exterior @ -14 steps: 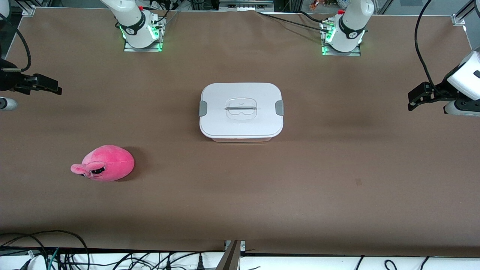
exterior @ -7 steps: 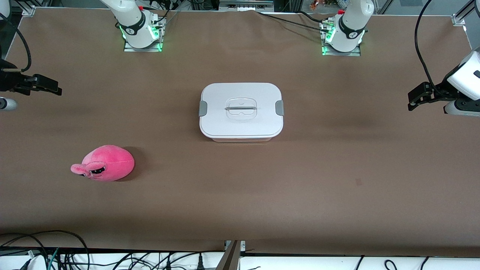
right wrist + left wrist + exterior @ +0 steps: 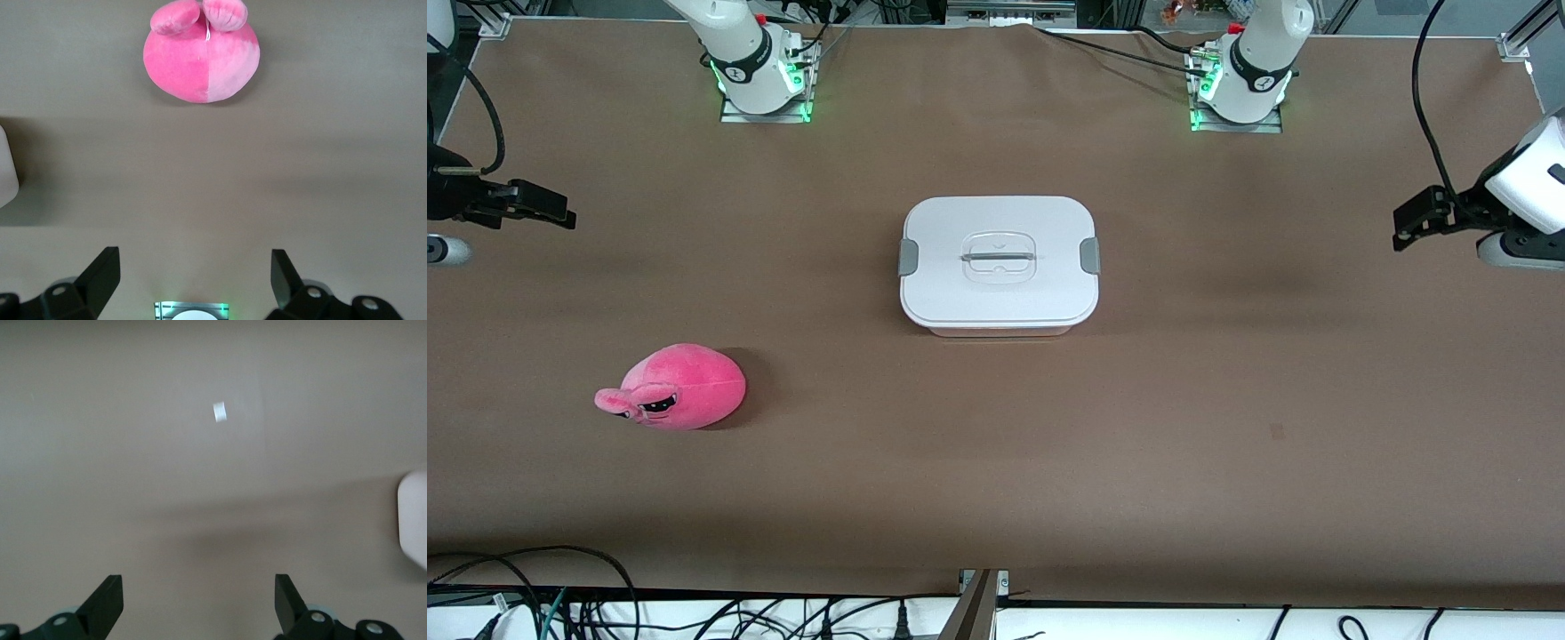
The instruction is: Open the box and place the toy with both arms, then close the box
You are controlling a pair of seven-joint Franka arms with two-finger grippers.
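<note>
The box [image 3: 996,293] stands shut at the table's middle, its white lid on, with grey clips at both ends and a clear centre handle [image 3: 999,258]. The pink toy [image 3: 680,387] lies on the table nearer the front camera, toward the right arm's end. My right gripper [image 3: 562,212] is open and empty, above the table at the right arm's end. In the right wrist view the toy [image 3: 200,57] lies ahead of the open right gripper [image 3: 193,270]. My left gripper [image 3: 1403,233] is open and empty over the left arm's end. It also shows in the left wrist view [image 3: 197,597].
The brown table cover [image 3: 1227,400] spreads all round the box. A corner of the box shows in the left wrist view [image 3: 415,523] and in the right wrist view [image 3: 7,175]. Cables [image 3: 560,604] run along the table edge nearest the front camera.
The left gripper has shifted slightly toward the edge where the bases stand. The box and the toy have not moved.
</note>
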